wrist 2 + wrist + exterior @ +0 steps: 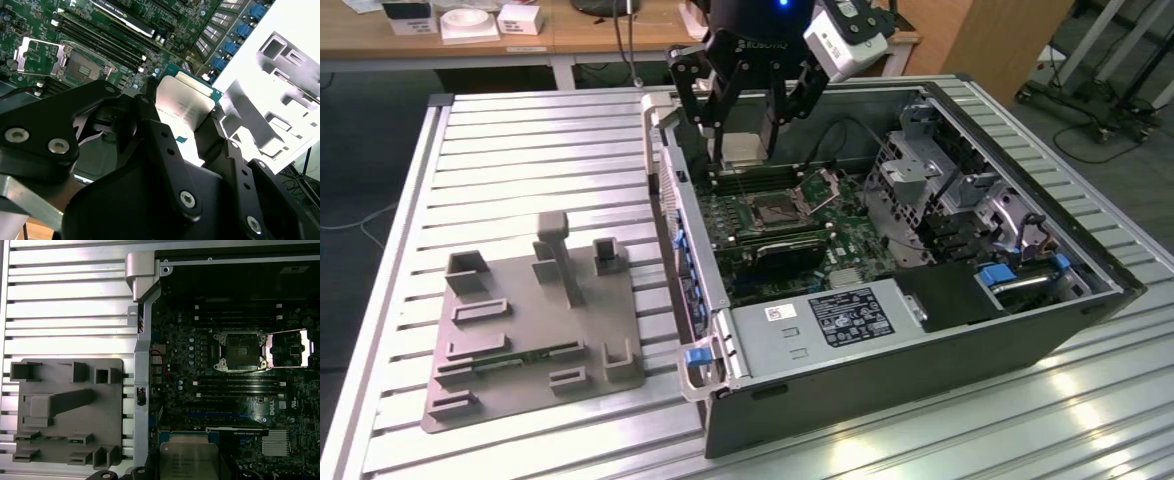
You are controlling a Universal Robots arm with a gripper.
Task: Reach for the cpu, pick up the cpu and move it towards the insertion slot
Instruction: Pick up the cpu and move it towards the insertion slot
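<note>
The cpu [743, 148], a pale silver square chip, hangs clamped between the black fingers of my gripper [744, 152], which is shut on it. It is above the far end of the open computer case. In both wrist views the cpu [186, 106] [189, 460] shows its flat face between the fingers [150, 112]. The insertion slot [771, 210] lies below on the green board, nearer the camera than the chip in the exterior view. Its dark centre is bare and its hinged metal plate [829, 184] is swung open. The slot [239, 351] [81, 70] shows uncovered in both wrist views.
Long memory slots [240, 385] and a graphics card [787, 255] run beside the socket. The case's side wall [670, 215] stands on the exterior view's left of the board. A grey fixture tray [534, 320] with a green memory stick rests on the slatted table [520, 160].
</note>
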